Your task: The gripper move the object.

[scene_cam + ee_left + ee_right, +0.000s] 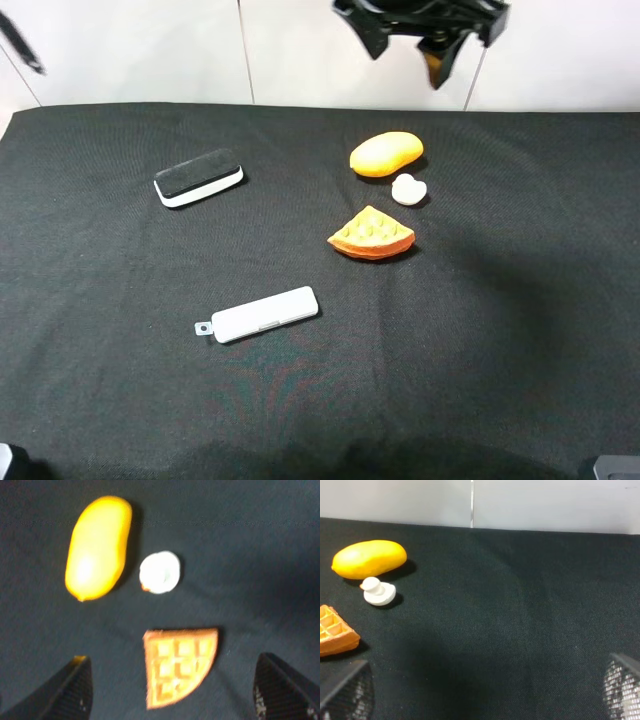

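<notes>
The object, a small cream-white two-blob mushroom piece (408,189), lies on the black cloth between the orange mango-shaped lump (386,153) and the waffle wedge (372,235). It also shows in the left wrist view (160,572) and the right wrist view (378,591). My left gripper (408,52) hangs high over the far edge, open and empty, looking down on these pieces (172,659). My right gripper (487,665) is open and empty, high over the cloth, well to the right of the object. I cannot make out the right gripper in the exterior view.
A black-and-white eraser block (198,178) lies at the back left. A flat white rectangular case (263,314) lies in front of the middle. The mango (98,547) and waffle (181,666) sit close to the object. A white wall runs behind the table.
</notes>
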